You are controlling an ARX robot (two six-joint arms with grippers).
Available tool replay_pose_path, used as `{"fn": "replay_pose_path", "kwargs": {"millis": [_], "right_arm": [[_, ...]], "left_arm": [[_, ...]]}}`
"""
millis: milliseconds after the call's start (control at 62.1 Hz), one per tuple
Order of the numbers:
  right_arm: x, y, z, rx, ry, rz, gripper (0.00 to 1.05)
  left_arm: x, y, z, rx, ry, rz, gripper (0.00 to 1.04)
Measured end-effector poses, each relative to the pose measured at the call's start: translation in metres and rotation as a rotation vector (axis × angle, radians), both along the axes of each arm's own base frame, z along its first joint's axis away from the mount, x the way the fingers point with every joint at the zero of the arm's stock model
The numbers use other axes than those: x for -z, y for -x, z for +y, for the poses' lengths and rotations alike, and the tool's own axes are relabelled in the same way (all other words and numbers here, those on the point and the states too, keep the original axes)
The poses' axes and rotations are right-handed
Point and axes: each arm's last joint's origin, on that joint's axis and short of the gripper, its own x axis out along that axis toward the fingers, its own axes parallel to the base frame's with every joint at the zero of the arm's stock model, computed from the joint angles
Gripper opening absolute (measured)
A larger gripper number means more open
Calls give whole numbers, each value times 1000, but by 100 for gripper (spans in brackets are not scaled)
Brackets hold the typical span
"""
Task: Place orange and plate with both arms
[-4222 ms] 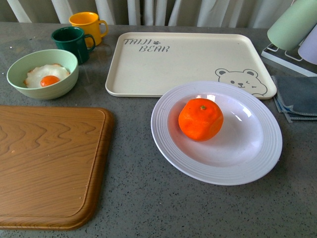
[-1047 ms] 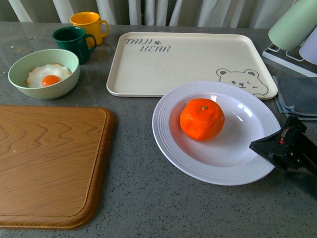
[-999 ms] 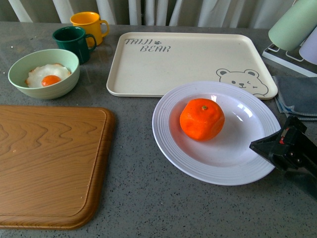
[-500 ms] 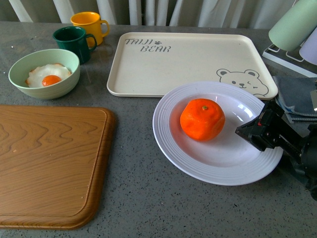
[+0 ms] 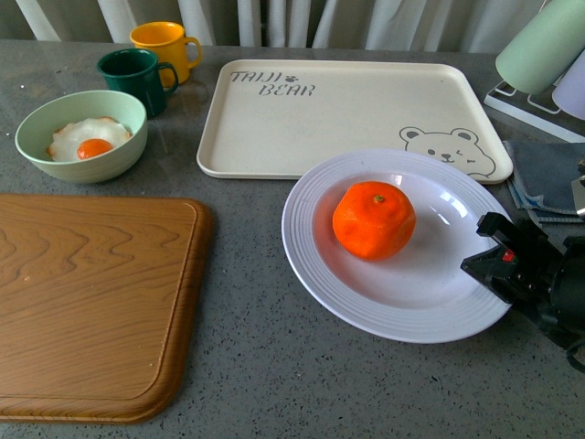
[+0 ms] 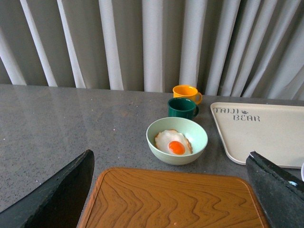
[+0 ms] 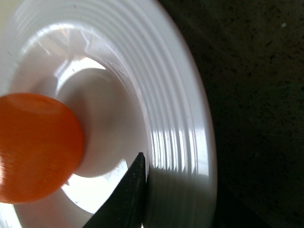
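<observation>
The orange [image 5: 373,219] sits in the middle of the white ridged plate [image 5: 320,265] on the grey table, in front of the cream bear tray. My right gripper [image 5: 489,263] is shut on the plate's right rim. In the right wrist view one black finger [image 7: 128,194] lies over the plate's [image 7: 180,109] inner rim, with the orange [image 7: 35,147] close beside it. My left gripper [image 6: 171,190] is open, its two black fingers wide apart above the wooden board [image 6: 171,199], holding nothing. It does not show in the front view.
A wooden cutting board [image 5: 91,302] fills the front left. Behind it stand a pale green bowl with a fried egg [image 5: 80,135], a green mug [image 5: 135,79] and a yellow mug [image 5: 163,46]. The cream bear tray [image 5: 302,119] lies behind the plate; a grey cloth [image 5: 548,178] and rack at right.
My right gripper came in from the right, reached over the plate's rim, then drew back a little to its right edge. Plate and orange have hardly moved.
</observation>
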Motion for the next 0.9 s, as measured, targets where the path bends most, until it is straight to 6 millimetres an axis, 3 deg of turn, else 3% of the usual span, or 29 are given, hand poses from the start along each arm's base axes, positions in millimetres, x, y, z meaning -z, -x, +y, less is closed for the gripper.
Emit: {"fn": "replay_pose_path", "kwargs": {"millis": [97,548,902], "right_arm": [[-1,-1,-2,23,-47,5,15],[-20,4,-9,15,-130,-36,4],[-34,17,-26,47,-154,-63,3]], "left_arm": [[0,0,0,0,0,0,96],[0,0,0,0,0,0,96],[0,0,0,0,0,0,96]]}}
